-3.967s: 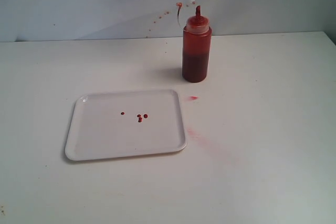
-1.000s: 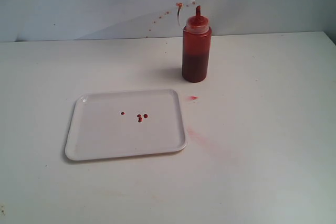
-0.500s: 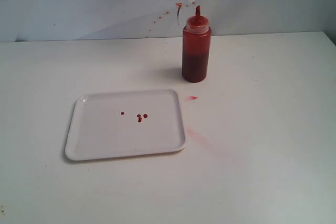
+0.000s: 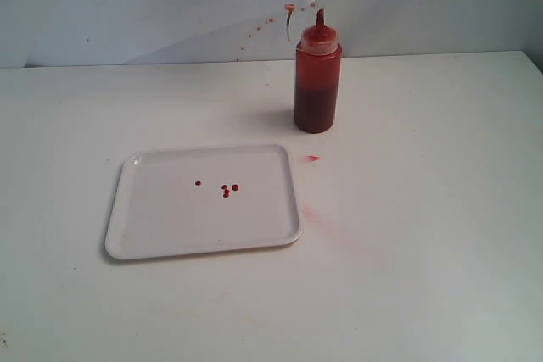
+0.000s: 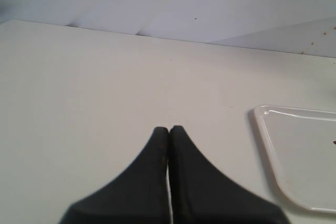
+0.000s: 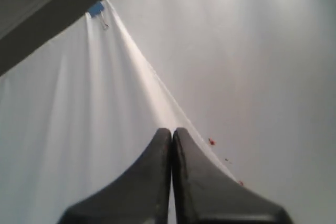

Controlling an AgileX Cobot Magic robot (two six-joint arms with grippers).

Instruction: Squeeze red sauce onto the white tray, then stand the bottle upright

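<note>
Backdrop (image 4: pixel 127 6): pale, creased, matt sheeting is hung behind the work area, seemingly to catch splashes, since reddish specks are scattered on it near the nozzle.
Table (image 4: pixel 424 235): everything is set on a flat, matt white top; faint pinkish smears (image 4: pixel 312 158) are seen just beside the tray's right edge.
White tray (image 4: pixel 170 222): smooth plastic, rectangular, with rounded corners and a low raised rim; it is laid flat in front of the bottle, near it but apart.
Bottle (image 4: pixel 318 74): a translucent, orange-red cylinder with a red cap and pointed nozzle; it is stood upright beyond the tray's far right corner and gripped by nothing.
Left gripper (image 5: pixel 169 129): dark tapered fingers are pressed together on nothing, low over bare table beside a tray corner.
Right gripper (image 6: pixel 171 130): likewise closed and empty, pointed at the sheeting.
Red sauce (image 4: pixel 235 187): dark and glossy; the bottle's lower part is filled, and four tiny round drops are left near the tray's middle — both steps are judged done.
</note>
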